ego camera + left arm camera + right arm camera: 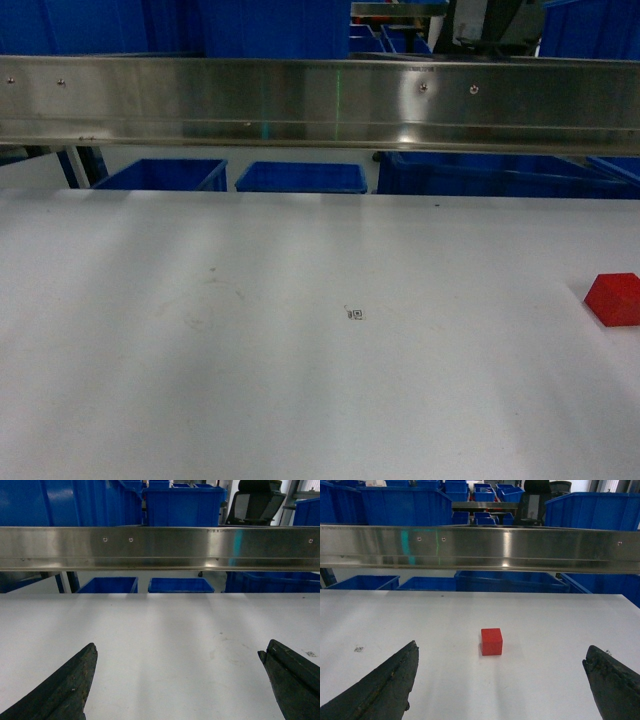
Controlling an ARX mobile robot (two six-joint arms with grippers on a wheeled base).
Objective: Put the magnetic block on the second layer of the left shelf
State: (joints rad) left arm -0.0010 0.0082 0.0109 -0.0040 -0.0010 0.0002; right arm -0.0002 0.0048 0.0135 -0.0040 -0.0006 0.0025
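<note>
The right gripper (500, 680) hangs with its jaws spread wide, and the magnetic block (491, 641) sits on the white tabletop (560, 630) just ahead of it, roughly centred between the fingertips and touching neither. The left gripper (177, 680) is likewise spread wide over bare tabletop (nothing between its fingers). Beyond both runs a steel shelf rail (480, 547), with blue bins (405, 502) behind it.
</note>
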